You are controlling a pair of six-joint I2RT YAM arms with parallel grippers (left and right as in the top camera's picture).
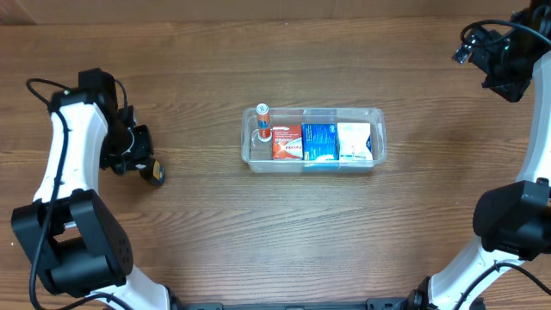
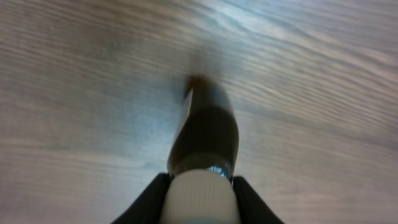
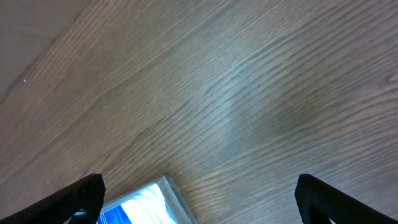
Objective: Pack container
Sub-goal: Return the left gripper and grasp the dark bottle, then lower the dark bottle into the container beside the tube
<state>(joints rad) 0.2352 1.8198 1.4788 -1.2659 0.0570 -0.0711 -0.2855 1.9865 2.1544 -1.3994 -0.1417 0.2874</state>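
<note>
The clear plastic container (image 1: 314,138) stands mid-table. It holds an orange box (image 1: 287,142), a blue box (image 1: 319,142), a white box (image 1: 354,141) and a small upright white-capped tube (image 1: 263,119) at its left end. My left gripper (image 1: 148,166) is at the table's left, shut on a dark brown bottle (image 2: 207,134) by its white cap (image 2: 200,198); the bottle lies low over the wood. My right gripper (image 1: 498,62) is open and empty at the far right, raised well away from the container, whose corner (image 3: 146,202) shows at the bottom of the right wrist view.
Bare wooden table (image 1: 198,232) surrounds the container. The two arm bases stand at the front left (image 1: 73,245) and front right (image 1: 516,224).
</note>
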